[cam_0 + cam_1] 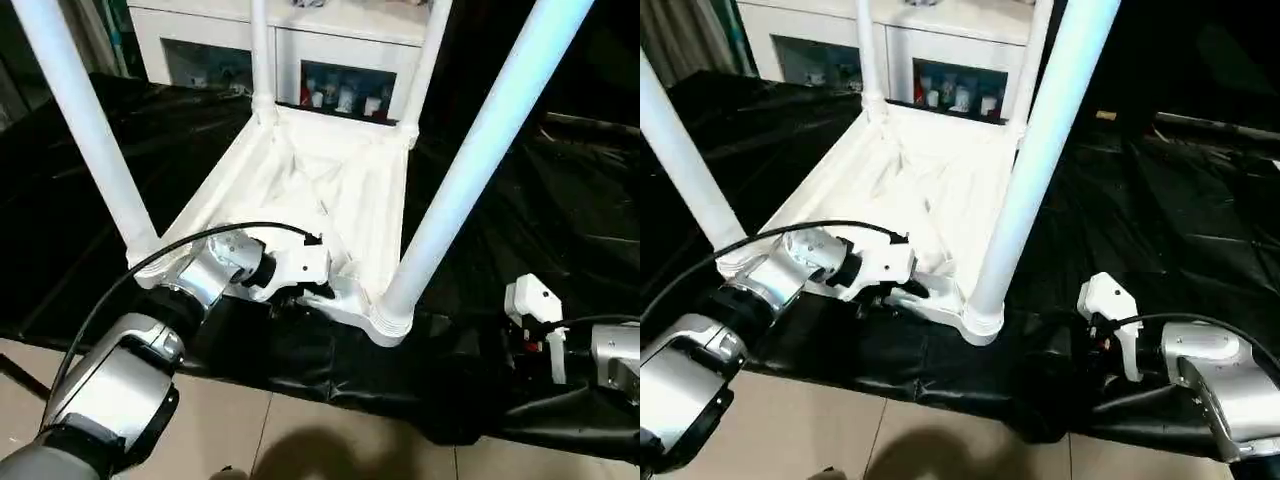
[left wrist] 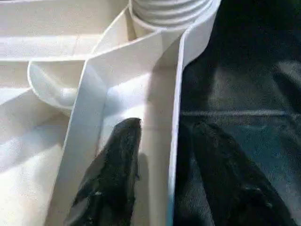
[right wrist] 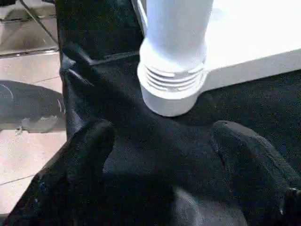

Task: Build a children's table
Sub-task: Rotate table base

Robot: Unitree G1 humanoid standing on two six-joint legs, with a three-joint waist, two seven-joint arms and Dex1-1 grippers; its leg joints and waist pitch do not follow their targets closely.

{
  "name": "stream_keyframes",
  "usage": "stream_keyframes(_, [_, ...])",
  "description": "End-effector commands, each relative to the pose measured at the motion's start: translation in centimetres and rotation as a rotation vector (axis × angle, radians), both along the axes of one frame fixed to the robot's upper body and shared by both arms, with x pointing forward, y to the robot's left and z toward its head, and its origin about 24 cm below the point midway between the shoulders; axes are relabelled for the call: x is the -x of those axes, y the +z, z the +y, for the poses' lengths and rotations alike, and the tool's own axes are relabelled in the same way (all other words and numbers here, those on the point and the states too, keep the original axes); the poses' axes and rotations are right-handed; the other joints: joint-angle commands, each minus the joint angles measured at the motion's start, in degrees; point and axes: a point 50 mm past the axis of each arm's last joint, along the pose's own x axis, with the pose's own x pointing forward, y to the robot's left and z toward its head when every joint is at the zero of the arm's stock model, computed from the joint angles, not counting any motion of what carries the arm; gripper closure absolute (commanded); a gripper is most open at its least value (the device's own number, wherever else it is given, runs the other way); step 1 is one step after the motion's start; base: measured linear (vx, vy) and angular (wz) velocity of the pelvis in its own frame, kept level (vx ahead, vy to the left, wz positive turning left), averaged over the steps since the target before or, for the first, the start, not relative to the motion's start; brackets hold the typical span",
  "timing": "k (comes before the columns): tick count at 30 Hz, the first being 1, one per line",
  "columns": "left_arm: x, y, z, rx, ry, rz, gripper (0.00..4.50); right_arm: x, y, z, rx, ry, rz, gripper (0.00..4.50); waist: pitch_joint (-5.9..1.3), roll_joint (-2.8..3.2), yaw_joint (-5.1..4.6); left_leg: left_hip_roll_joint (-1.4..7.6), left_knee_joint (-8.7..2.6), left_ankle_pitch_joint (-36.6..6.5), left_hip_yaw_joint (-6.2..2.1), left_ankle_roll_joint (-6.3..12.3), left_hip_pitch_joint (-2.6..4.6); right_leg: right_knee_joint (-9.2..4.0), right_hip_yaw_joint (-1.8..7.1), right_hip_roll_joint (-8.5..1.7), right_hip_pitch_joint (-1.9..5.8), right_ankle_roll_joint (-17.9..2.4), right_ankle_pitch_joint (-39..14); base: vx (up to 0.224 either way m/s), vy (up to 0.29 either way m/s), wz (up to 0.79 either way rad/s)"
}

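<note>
Left gripper (image 2: 157,165) straddles the near rim of the upturned children's table (image 1: 330,180) — one black finger inside the ribbed underside, the other outside against the black cover (image 1: 520,200), jaws partly closed about the rim wall. Right gripper (image 3: 160,155) hovers open just short of the near corner socket (image 3: 171,92) — holding nothing.

children's table (image 1: 310,180): all-white plastic, lying upside down on the black cover, ribbed underside facing up. Four tapered tube legs point up out of rounded corner sockets, tops out of frame. Near-right leg (image 1: 480,150) sits in a ribbed collar in its corner socket (image 3: 171,89), close to the cover's front edge. Rim wall along the near edge (image 2: 176,108) is thin and upright.
</note>
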Motion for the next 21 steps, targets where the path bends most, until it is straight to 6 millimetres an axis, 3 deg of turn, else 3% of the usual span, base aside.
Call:
stream_keyframes(1, [-0.33,0.28,-0.24,-0.021,-0.010,-0.037,2.80,0.26,0.26,-0.02,0.016,0.016,0.006,0.69,-3.90,0.19,0.34,-0.09,-3.57,-11.87,0.35,3.88,-0.13,-4.51,1.68,-2.64,3.60,-12.11,-9.73,0.000,0.000,0.00])
stream_keyframes(12, [-0.52,0.07,-0.13,-0.035,-0.013,-0.021,3.80,0.50,0.31,0.13,0.022,0.024,0.014,0.69,-3.90,0.70,1.09,-0.11,-3.58,-12.53,0.37,3.43,0.09,-4.64,1.78,-2.78,3.63,-12.15,-10.41,0.000,0.000,0.00])
stream_keyframes(16, [-0.42,0.04,-0.04,-0.025,-0.012,0.036,4.23,0.48,0.32,0.20,0.022,0.024,0.012,0.69,-3.87,0.53,1.10,-0.17,-3.60,-12.38,0.36,3.36,-0.02,-4.75,1.77,-2.77,3.67,-11.72,-11.33,0.000,0.000,0.00])
stream_keyframes(21, [0.19,-0.56,0.40,-0.034,0.009,0.207,4.40,0.32,0.36,0.33,0.022,0.021,-0.007,0.69,-4.05,0.31,0.80,-0.13,-3.42,-9.35,0.38,4.08,-0.30,-3.96,1.78,-2.78,3.84,-13.69,-5.68,0.000,0.000,0.00])
